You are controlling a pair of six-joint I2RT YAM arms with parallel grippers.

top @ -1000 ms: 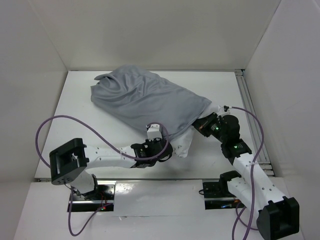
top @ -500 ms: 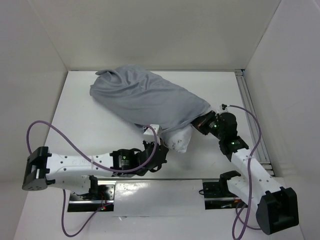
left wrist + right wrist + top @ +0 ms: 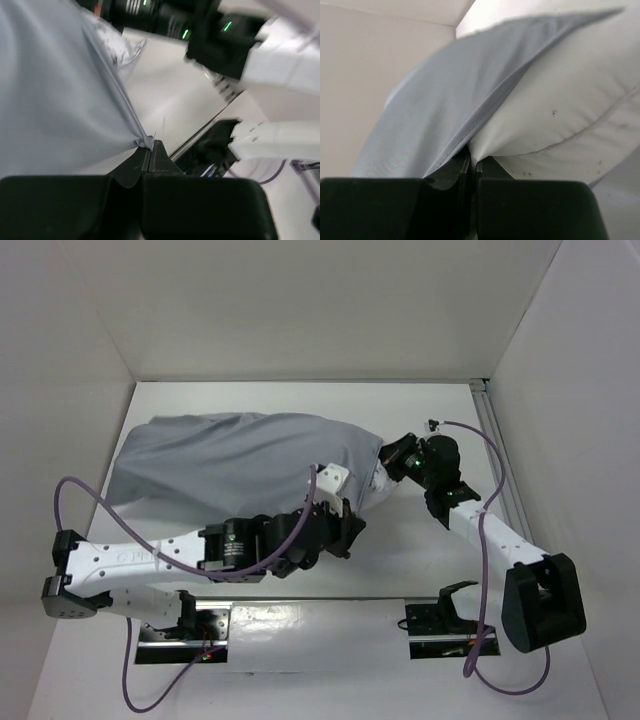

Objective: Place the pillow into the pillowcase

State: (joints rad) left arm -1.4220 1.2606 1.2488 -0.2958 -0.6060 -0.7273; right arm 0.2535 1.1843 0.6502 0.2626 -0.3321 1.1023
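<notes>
The grey pillowcase (image 3: pixel 230 460) lies stretched across the table and covers nearly all of the pillow. Only a small white end of the pillow (image 3: pixel 372 492) shows at the right-hand opening. My left gripper (image 3: pixel 345 530) is shut on a pinch of the pillowcase (image 3: pixel 50 90) at the near side of the opening; the left wrist view shows the cloth drawn taut from the jaws (image 3: pixel 150 146). My right gripper (image 3: pixel 392 460) is at the far side of the opening. It is shut (image 3: pixel 474 152) on a fold of the white pillow (image 3: pixel 570 100), with the pillowcase hem (image 3: pixel 450 100) lying against its left finger.
White walls close in the table on the left, back and right. An aluminium rail (image 3: pixel 500 470) runs along the right edge. Purple cables loop from both arms (image 3: pixel 80 500). The right arm (image 3: pixel 280 55) is close in front of my left wrist.
The covered pillow has swung and shifted left, its opening end lifted higher. The pillowcase opening has come further over the pillow's end. The left gripper moved right; the right gripper moved back and up.
</notes>
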